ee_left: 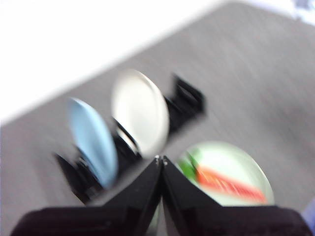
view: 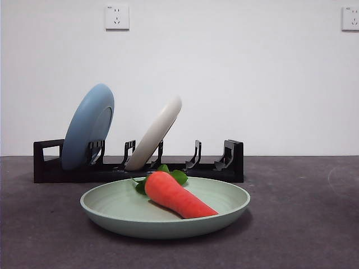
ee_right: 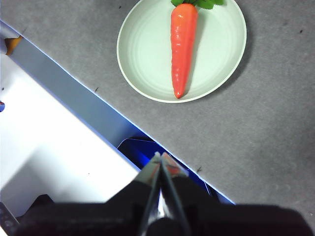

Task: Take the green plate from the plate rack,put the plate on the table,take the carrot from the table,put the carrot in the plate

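Note:
The pale green plate (view: 120, 210) lies flat on the dark grey table (view: 303, 224), in front of the black plate rack (view: 47, 165). The orange carrot (view: 178, 196) rests in the plate, its green leaves toward the rack. It also shows in the right wrist view, carrot (ee_right: 182, 46) across green plate (ee_right: 142, 44). My left gripper (ee_left: 161, 160) is shut and empty, high above the plate rack (ee_left: 184, 101) and the green plate (ee_left: 236, 164); this view is blurred. My right gripper (ee_right: 160, 157) is shut and empty, over the table's edge, well away from the plate.
A blue plate (view: 87, 134) and a cream-white plate (view: 154, 134) lean in the rack's slots. A white and blue surface (ee_right: 54, 147) borders the table under the right gripper. Neither arm appears in the front view.

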`<state>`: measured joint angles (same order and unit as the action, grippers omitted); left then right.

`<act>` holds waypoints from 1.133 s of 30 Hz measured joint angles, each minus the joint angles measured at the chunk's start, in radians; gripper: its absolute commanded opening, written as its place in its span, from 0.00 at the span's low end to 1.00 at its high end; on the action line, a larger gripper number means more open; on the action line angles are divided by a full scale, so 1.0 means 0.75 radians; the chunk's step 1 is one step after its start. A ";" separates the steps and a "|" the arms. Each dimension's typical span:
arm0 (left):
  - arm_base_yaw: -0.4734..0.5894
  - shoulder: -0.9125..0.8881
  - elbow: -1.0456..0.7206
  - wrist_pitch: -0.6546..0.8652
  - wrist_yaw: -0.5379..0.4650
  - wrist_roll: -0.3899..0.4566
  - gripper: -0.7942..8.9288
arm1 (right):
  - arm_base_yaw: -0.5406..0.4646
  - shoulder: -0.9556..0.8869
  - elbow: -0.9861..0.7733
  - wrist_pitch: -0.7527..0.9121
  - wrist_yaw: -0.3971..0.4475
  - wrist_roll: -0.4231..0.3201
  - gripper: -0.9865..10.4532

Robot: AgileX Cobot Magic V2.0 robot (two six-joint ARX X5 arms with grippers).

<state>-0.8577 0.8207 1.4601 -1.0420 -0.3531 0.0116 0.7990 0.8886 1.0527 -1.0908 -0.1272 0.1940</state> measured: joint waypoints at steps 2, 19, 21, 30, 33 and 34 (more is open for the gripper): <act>0.162 -0.063 -0.073 0.160 0.101 0.068 0.08 | 0.000 0.000 0.000 0.000 0.000 0.000 0.09; 0.970 -0.705 -1.215 1.123 0.273 0.184 0.08 | 0.000 -0.005 0.000 0.000 0.000 0.000 0.09; 1.003 -0.753 -1.328 1.161 0.273 0.179 0.08 | 0.000 -0.005 0.000 0.000 0.000 0.000 0.09; 1.063 -0.923 -1.713 1.203 0.274 0.132 0.08 | 0.000 -0.005 0.000 0.000 0.000 0.000 0.09; 1.065 -0.975 -1.800 1.203 0.274 0.107 0.08 | 0.000 -0.005 0.000 0.000 0.000 0.000 0.09; 1.065 -0.989 -1.820 1.203 0.274 0.102 0.08 | 0.000 -0.005 0.000 0.000 0.000 0.000 0.09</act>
<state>-0.0589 0.0788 0.0952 -0.1398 -0.1474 0.0879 0.7990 0.8848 1.0527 -1.0908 -0.1272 0.1940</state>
